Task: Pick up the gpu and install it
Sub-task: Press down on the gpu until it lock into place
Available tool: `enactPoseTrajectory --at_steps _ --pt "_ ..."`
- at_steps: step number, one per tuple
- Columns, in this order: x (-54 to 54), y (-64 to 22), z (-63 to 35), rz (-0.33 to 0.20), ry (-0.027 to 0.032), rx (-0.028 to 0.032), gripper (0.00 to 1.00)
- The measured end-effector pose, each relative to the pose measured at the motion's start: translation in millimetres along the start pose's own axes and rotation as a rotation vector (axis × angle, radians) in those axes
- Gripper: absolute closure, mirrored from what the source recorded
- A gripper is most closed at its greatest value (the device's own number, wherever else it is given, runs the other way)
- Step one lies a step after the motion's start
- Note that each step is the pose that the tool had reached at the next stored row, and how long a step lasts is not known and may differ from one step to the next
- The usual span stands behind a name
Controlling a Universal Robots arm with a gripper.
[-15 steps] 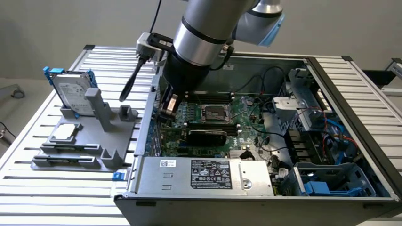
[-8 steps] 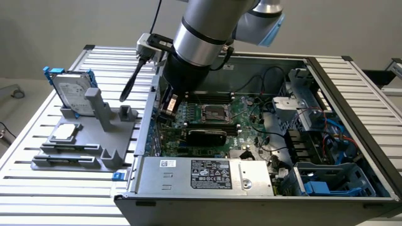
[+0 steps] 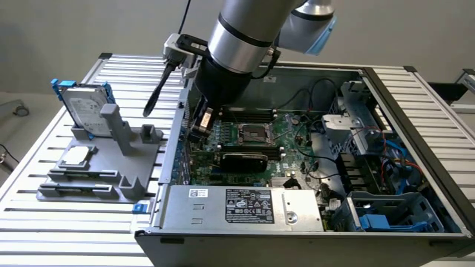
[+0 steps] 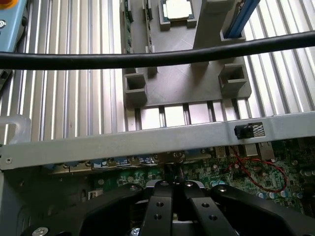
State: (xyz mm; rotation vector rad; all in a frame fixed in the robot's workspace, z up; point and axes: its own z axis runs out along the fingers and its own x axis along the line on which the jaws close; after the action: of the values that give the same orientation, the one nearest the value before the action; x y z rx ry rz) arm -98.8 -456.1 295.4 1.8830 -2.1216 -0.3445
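Gpu lies low inside the open computer case, its black rounded-corner shroud over the green motherboard, just beside the square processor socket. The gripper hangs near the case wall on the exterior view's left, apart from the card. In the wrist view the gripper shows two black bolted jaws drawn close over the board, shut on nothing. A silver power supply carries one white and one black label, the print too small to read. On the slatted aluminium desk stands one grey plastic holder with one silver hard drive in a blue frame and one square processor chip. One black cable crosses the wrist view.
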Motion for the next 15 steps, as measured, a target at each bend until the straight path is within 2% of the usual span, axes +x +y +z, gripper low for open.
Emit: enactPoseTrajectory --at_steps 1,2,3,4,10,11,12,13,15 --pt "-0.1 -0.3 -0.2 0.000 -0.0001 0.0024 0.89" --pt "0.0 -0.5 -0.3 0.001 0.0000 0.0093 0.89" --pt "0.0 -0.7 -0.5 0.001 -0.0001 0.0198 0.89" --pt "-0.1 -0.9 -0.5 0.001 -0.0012 0.0347 0.89" --pt "-0.4 -3.0 -1.3 0.000 -0.0120 0.1423 0.89" --pt "-0.4 -3.9 -1.7 -0.001 -0.0136 0.1559 0.89" --pt "-0.6 -5.1 -2.1 -0.001 -0.0147 0.1668 0.89" --pt "-0.7 -6.3 -2.7 -0.001 -0.0156 0.1746 0.89" --pt "-1.1 -9.2 -4.3 -0.001 -0.0169 0.1862 0.89"
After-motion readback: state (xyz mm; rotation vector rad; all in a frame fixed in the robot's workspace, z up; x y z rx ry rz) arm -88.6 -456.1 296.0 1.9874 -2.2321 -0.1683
